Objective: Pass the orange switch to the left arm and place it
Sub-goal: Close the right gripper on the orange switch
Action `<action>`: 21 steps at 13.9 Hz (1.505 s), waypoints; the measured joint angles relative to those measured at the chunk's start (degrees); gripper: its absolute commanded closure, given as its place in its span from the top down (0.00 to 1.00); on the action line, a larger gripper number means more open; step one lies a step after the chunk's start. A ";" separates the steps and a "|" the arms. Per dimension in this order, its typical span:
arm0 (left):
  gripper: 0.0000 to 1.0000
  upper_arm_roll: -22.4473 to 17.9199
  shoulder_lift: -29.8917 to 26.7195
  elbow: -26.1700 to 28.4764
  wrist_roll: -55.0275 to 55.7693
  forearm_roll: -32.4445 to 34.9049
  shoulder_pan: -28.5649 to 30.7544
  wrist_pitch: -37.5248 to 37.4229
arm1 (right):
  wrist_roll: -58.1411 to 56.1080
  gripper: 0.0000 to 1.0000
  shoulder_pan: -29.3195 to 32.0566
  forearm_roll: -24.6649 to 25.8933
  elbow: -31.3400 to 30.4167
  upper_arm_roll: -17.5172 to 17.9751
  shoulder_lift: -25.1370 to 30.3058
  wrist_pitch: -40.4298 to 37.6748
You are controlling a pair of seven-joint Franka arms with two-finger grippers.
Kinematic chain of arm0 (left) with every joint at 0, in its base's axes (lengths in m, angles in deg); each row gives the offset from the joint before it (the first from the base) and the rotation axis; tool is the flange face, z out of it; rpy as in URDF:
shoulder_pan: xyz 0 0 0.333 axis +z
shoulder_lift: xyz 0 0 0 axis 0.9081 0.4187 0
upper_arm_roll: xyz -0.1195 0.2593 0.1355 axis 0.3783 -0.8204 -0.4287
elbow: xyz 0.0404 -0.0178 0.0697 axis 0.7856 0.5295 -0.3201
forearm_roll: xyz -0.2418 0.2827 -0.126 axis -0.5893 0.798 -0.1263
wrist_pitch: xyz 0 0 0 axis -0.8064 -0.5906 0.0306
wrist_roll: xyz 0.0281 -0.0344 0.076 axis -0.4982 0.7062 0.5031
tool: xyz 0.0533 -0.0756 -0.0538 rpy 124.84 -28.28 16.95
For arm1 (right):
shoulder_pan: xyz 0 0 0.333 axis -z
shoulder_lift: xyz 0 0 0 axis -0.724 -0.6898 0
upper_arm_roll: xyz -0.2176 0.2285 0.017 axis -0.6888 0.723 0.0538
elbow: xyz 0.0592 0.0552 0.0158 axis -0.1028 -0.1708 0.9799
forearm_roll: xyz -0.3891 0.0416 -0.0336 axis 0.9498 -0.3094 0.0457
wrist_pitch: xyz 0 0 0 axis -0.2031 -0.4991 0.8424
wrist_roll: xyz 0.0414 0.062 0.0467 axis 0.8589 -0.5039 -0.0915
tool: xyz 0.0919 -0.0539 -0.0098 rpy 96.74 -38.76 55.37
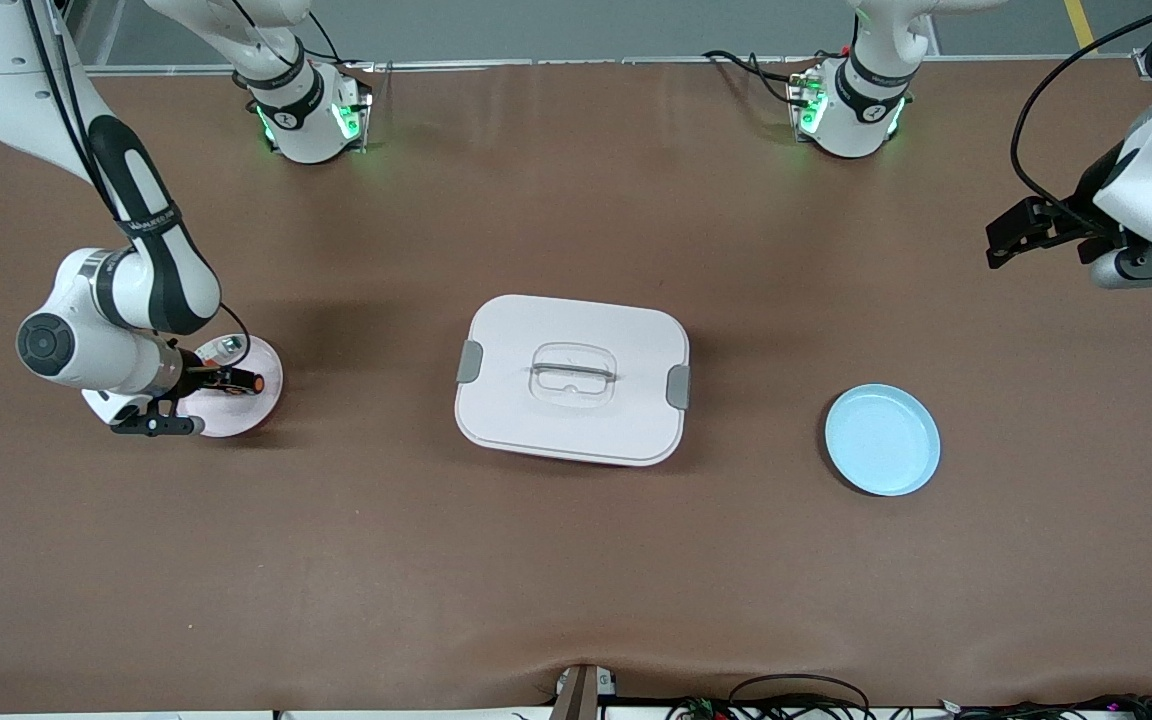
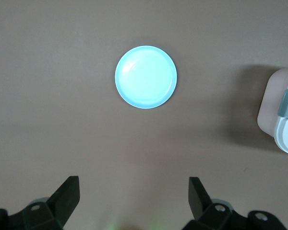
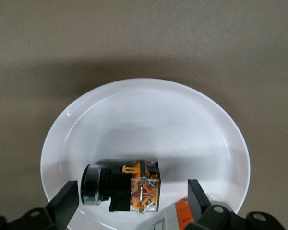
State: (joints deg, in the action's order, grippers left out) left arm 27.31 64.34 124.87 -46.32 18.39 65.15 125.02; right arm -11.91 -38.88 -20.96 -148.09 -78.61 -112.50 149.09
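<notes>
The orange switch [image 3: 122, 189] lies on its side on a pale plate [image 3: 149, 120] at the right arm's end of the table, seen also in the front view as the orange switch [image 1: 236, 381] on the plate [image 1: 271, 392]. My right gripper [image 3: 129, 201] hangs low over it, open, one finger on each side of the switch and a gap at both. That right gripper [image 1: 196, 393] shows over the plate's edge. My left gripper [image 1: 1002, 242] waits open and empty, high over the left arm's end of the table. The box [image 1: 572, 378] stands shut in the middle.
A small silvery piece with an orange bit [image 3: 176, 216] lies on the same plate beside the switch. An empty light blue plate [image 1: 882, 440] sits between the box and the left arm's end; it is the blue plate [image 2: 146, 76] under my left gripper [image 2: 134, 197], near the box [image 2: 284, 112].
</notes>
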 measured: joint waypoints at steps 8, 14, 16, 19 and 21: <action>1.00 0.00 0.05 0.00 0.00 0.00 0.00 0.00 | 0.02 1.00 -0.03 -0.03 -0.78 0.56 -1.28 1.27; 1.00 0.00 0.05 0.00 0.00 0.00 0.00 0.00 | 0.03 0.66 -0.03 -0.03 -1.02 0.59 -1.91 2.32; 1.00 0.00 0.05 0.00 0.00 0.00 0.00 0.00 | 0.02 0.41 -0.03 -0.03 -1.09 0.61 -1.91 2.35; 1.00 0.00 0.05 0.00 0.00 0.00 0.00 0.00 | 0.02 0.23 -0.03 -0.03 -1.10 0.63 -1.90 2.38; 1.00 0.00 0.05 0.00 0.00 0.00 0.00 0.00 | 0.02 0.23 -0.03 -0.03 -1.10 0.65 -1.90 2.39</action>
State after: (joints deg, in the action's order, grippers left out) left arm 27.31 64.39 124.88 -46.32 18.39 65.15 125.02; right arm -11.89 -38.91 -20.99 -149.19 -77.96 -114.41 151.48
